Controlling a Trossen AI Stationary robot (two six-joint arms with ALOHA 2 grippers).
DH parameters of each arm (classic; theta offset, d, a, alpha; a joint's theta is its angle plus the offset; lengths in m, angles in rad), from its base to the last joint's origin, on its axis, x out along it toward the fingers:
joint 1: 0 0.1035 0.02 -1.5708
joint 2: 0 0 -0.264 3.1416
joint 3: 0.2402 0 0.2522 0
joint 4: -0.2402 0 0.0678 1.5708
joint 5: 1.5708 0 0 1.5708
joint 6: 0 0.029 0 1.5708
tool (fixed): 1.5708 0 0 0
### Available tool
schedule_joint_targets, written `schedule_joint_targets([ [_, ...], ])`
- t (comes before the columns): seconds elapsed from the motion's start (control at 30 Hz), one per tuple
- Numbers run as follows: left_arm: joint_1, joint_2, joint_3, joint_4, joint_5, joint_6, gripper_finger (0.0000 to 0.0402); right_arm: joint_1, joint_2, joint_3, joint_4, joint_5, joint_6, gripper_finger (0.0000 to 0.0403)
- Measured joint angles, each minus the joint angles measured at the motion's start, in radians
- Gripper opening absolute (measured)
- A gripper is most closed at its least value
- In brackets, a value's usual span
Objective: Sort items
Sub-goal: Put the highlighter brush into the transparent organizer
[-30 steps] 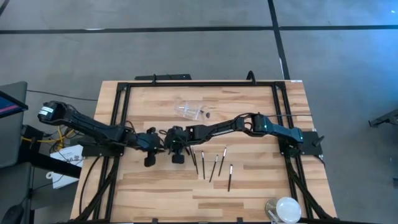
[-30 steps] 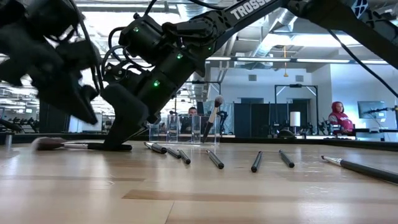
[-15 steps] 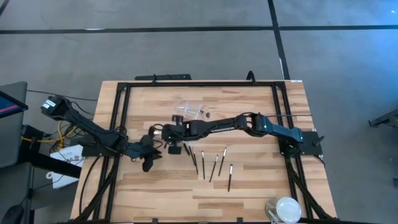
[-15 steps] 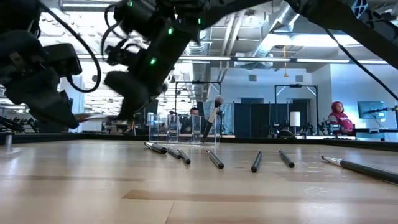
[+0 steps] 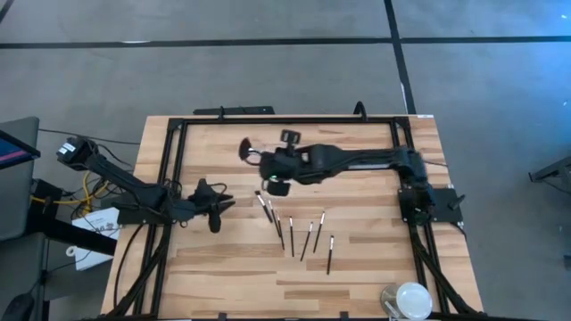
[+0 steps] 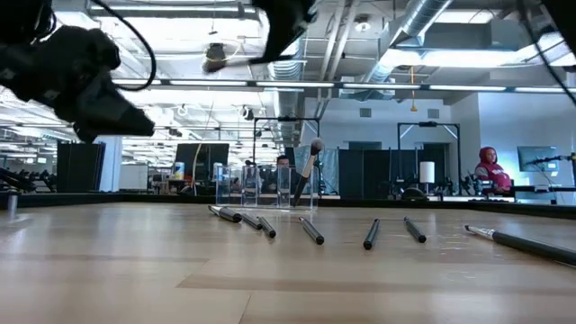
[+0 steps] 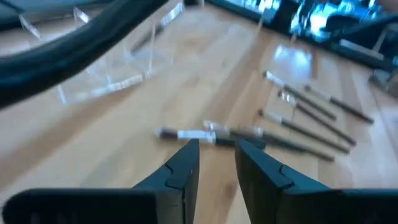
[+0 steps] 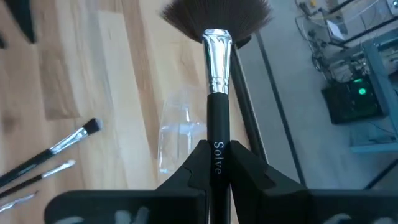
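grey floor (image 5: 268, 71) crossed by dark lines; an open hall behind with ceiling ducts (image 6: 423, 18), strip lights (image 6: 468, 87), dark cabinets (image 6: 364, 171).

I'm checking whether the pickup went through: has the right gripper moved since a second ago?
Yes. The right gripper, shut on the black-handled fluffy brush, has risen off the wooden table and moved back toward the clear plastic holder.
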Motion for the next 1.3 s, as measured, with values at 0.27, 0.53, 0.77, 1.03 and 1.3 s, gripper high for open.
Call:
schedule_joint_targets([
  [0.27, 0.127, -0.039, 0.0, 0.337, -0.023, 0.242, 0.01, 0.042, -0.276, -0.499, 0.5, -0.056, -0.014, 0.0026],
  [0.53, 0.295, -0.025, 0.0, 0.598, 0.161, 0.431, 0.01, -0.019, -0.375, -0.994, 1.571, -0.356, -0.082, 0.0034],
  [0.77, 0.431, 0.002, 0.001, 0.727, 0.448, 0.508, 0.01, -0.101, -0.225, -1.008, 1.784, -0.637, 0.096, 0.0025],
  [1.03, 0.49, 0.06, 0.003, 0.732, 0.501, 0.516, 0.01, -0.132, -0.104, -0.909, 1.785, -0.69, 0.171, 0.003],
  [1.3, 0.49, 0.068, 0.003, 0.75, 0.507, 0.516, 0.01, -0.131, -0.08, -0.881, 1.759, -0.706, 0.176, 0.0032],
])
